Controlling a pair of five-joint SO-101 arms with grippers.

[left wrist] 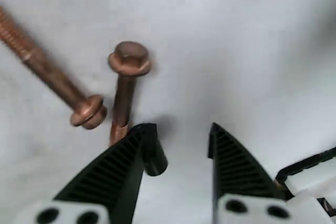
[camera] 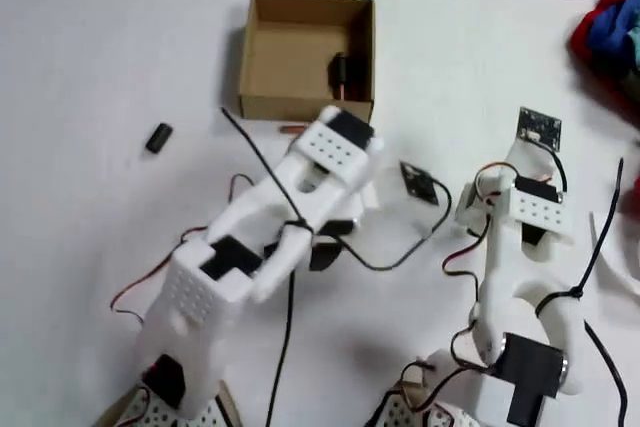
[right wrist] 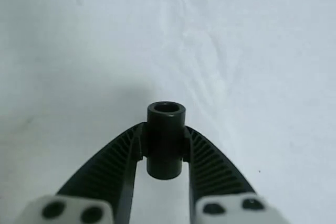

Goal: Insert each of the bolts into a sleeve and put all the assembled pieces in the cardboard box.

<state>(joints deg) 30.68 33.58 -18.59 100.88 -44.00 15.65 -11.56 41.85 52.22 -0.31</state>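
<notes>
A white table (camera: 90,57) lies under both arms, with the cardboard box (camera: 305,107) at the far side holding one bolt-and-sleeve piece (camera: 340,72), and a spare black sleeve (camera: 158,137) loose on the cloth well off to the box's left. The left gripper (left wrist: 181,129) hangs low just in front of the box, jaws spread and holding nothing. One copper bolt (left wrist: 126,90) runs down beside a fingertip and a second bolt (left wrist: 47,74) has its head just beside that shank. Over on the other side, the right gripper (right wrist: 164,128) is clamped on a dark sleeve (right wrist: 165,114), upright between the pads, bore showing.

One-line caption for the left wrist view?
Left claw open over the white table, one copper bolt by its finger, a second bolt alongside.
</notes>
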